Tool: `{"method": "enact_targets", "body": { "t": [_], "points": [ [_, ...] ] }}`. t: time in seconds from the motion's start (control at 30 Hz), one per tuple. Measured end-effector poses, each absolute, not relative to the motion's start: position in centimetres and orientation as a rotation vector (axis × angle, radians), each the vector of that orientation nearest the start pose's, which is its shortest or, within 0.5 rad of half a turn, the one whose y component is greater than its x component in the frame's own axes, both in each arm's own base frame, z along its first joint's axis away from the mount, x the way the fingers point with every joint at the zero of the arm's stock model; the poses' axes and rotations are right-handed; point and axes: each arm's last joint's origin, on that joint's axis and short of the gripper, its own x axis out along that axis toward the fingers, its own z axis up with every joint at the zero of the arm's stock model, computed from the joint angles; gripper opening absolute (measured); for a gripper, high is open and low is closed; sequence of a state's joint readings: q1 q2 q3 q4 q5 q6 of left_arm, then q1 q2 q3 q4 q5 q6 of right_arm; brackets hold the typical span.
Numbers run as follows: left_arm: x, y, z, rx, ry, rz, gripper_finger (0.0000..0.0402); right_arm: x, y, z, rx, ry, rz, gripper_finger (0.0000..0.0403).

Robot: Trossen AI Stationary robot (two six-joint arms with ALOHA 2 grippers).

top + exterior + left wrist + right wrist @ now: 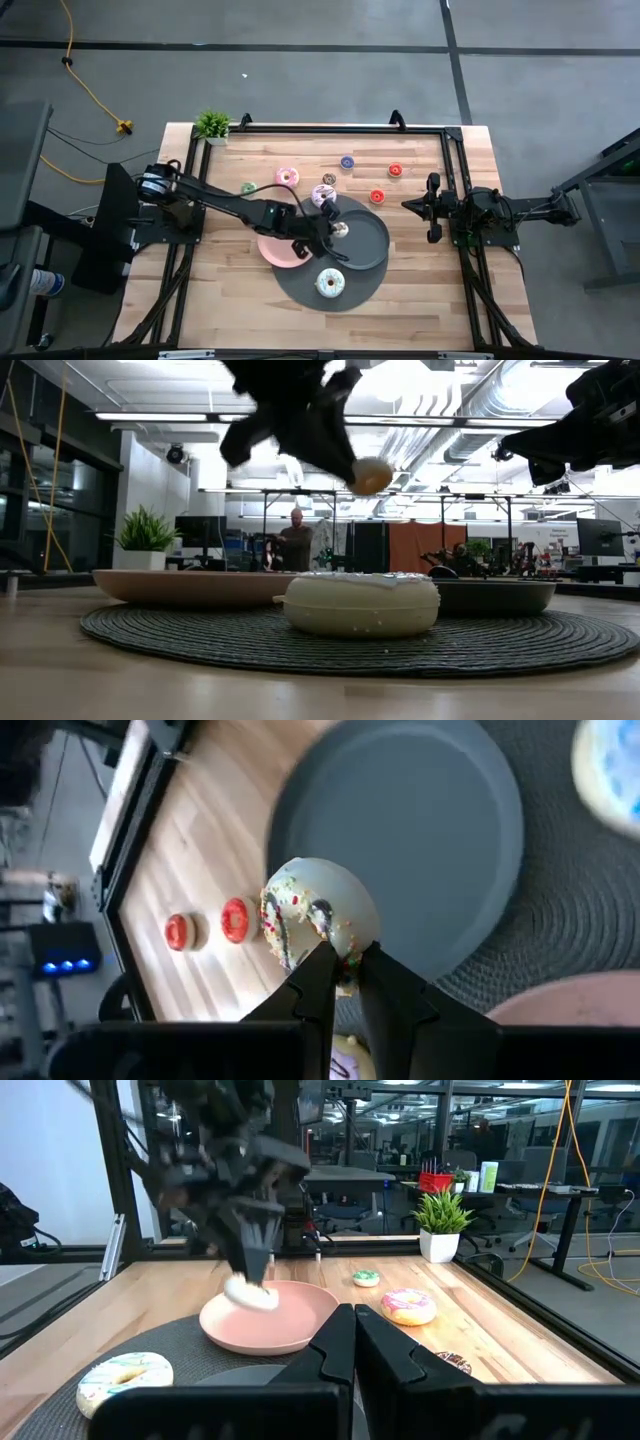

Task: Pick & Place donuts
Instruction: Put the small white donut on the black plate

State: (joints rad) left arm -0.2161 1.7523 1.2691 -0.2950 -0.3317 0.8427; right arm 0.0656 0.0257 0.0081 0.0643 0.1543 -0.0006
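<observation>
While pinched in the left claw (pixel 343 960), white-iced, sprinkle-speckled donut (pixel 318 915) above the grey plate (pixel 420 830).

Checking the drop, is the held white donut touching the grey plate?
Apart. The low view shows the white donut in the left end effector, hanging clear above the grey plate.

My left gripper (pixel 334 226) hangs above the bare grey plate (pixel 372 245), nothing beneath it. The pink plate (pixel 272 250) lies just to the left of it, a white-iced donut (pixel 330 284) on the mat (pixel 300 289) beside. Toward the parked right gripper (pixel 432 208), open wood.
</observation>
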Motion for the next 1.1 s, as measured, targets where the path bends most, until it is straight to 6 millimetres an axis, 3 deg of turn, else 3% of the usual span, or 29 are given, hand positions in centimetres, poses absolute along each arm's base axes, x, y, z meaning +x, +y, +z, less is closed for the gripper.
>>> {"method": "enact_targets", "body": {
  "t": [0.2,0.4,0.53,0.63,0.77,1.1],
  "points": [
    [36.8,-7.2,20.8,1.154,0.697,-0.264,0.0037,9.8,0.2,17.0,0.005,-0.046,-0.088,0.0000],
    [37.6,-7.3,17.9,1.299,0.720,-0.325,0.0037,9.8,0.2,17.1,0.005,-0.047,-0.089,0.0000],
    [38.6,-7.2,16.3,1.431,0.750,-0.232,0.0037,9.8,0.2,17.0,0.005,-0.046,-0.088,0.0000],
    [39.0,-6.7,16.0,1.467,0.782,-0.163,0.0037,9.9,0.2,17.0,0.004,-0.045,-0.088,0.0000],
    [38.9,-6.2,15.5,1.459,0.812,-0.201,0.0045,9.9,0.2,17.0,0.004,-0.045,-0.088,0.0000],
    [39.0,-5.3,15.5,1.412,0.805,-0.208,0.0118,9.9,0.2,17.0,0.004,-0.046,-0.088,0.0000]
  ]
}}
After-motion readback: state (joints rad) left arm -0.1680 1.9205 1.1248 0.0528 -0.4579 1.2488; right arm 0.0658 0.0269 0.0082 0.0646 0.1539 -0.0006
